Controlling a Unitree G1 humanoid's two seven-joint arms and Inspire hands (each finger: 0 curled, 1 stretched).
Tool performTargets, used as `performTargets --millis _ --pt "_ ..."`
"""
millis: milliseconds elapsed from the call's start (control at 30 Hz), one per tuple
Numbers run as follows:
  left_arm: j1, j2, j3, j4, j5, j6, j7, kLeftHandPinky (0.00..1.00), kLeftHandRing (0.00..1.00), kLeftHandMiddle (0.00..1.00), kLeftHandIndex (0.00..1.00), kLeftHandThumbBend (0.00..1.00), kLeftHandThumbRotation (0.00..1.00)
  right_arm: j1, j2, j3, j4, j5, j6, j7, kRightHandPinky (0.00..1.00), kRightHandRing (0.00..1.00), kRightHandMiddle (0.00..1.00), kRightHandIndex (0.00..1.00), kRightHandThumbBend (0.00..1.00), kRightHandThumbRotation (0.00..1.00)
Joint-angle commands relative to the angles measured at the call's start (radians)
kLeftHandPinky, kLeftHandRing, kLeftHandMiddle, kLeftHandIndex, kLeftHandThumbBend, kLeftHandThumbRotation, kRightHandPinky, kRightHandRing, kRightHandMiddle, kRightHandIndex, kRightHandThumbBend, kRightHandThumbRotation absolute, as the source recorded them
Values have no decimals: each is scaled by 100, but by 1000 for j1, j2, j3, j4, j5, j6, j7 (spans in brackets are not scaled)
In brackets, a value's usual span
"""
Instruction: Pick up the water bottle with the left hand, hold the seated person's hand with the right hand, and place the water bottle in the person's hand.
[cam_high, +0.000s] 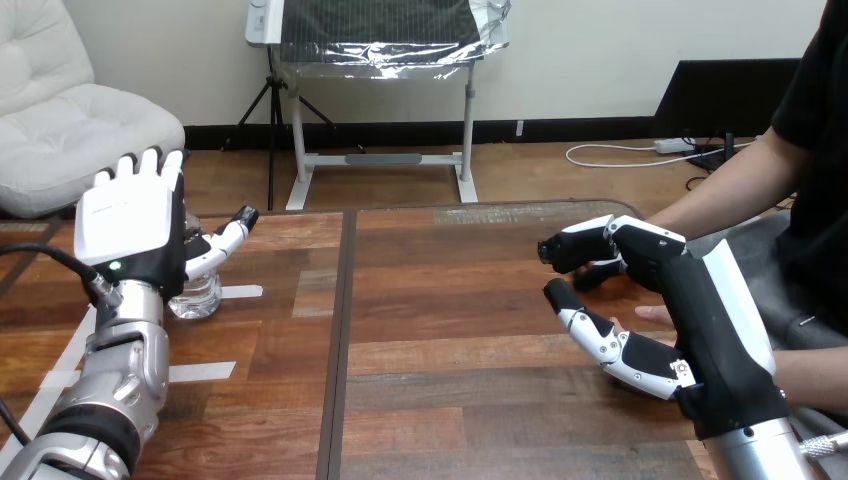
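At left, my left hand (130, 225), open and empty, stands before the water bottle (196, 298). At right, my right hand (695, 295) is over the person's hand (652, 315); I cannot tell whether it grips.

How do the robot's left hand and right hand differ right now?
The left hand stands upright, fingers straight, at the water bottle; the right hand lies sideways at the person's hand. The left hand is at the table's left, the right hand at its right. Both have white backs.
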Motion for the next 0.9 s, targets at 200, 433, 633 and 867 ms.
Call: performTargets --millis 200,433,633,867 --pt "-105 4 -25 15 14 48 -61 95 97 96 93 57 100 -37 -18 -1 -61 1 -17 0 52 62 63 58 40 0" --pt "-120 -1 -42 26 26 67 -84 95 97 96 93 57 100 -41 -21 -2 -55 1 -28 1 52 62 63 58 40 0" --pt "-132 -4 -50 27 20 79 -111 94 96 96 92 57 100 -36 -19 -4 -70 -11 -9 -1 53 62 63 58 41 0" --pt "-145 -8 -55 33 17 95 -158 94 95 95 92 57 100 -35 -18 -5 -70 -6 -15 -1 52 62 62 58 40 0"
